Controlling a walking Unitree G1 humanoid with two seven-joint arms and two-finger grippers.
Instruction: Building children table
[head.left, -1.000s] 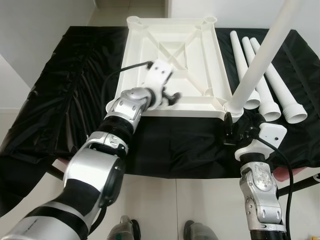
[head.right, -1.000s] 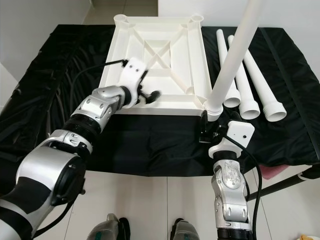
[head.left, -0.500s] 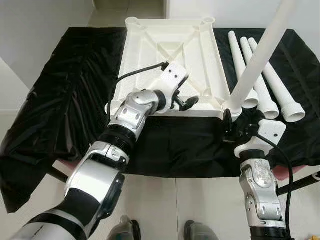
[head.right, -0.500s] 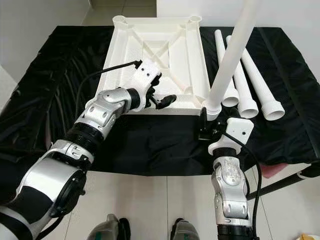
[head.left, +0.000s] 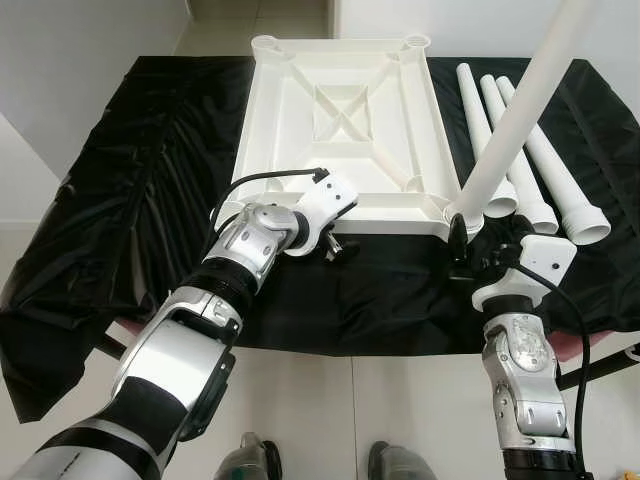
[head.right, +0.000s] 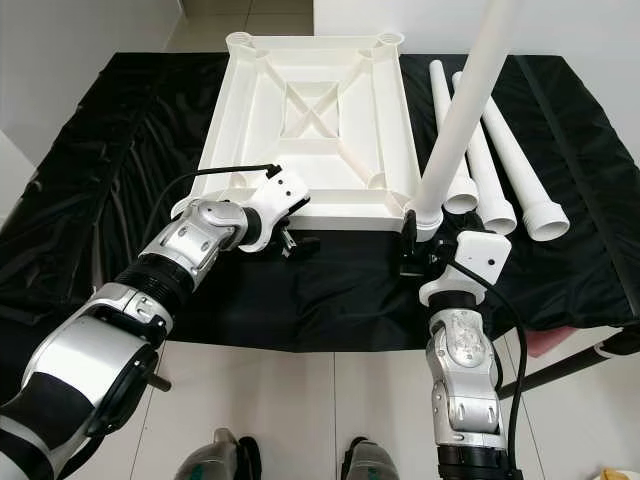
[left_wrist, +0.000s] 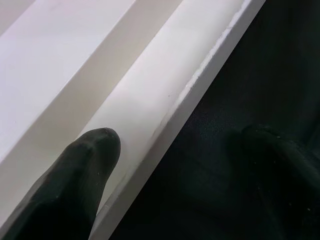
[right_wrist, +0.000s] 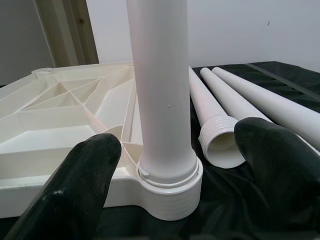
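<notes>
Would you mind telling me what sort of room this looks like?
Probably a room in a home used for assembly: white walls, a pale tiled floor, and a black cloth carrying an upturned tabletop and loose legs.

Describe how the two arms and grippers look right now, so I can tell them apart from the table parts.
Both arms are jointed silver metal with black bands. Each wrist carries a white block with a black cable. The left gripper and right gripper each have two long, rounded, matte black fingers.

The left gripper (left_wrist: 172, 172) straddles the straight edge of the white plastic tabletop (left_wrist: 100, 85), one black finger (left_wrist: 75, 185) over it, the other above crinkled black cloth (left_wrist: 250, 75).
</notes>
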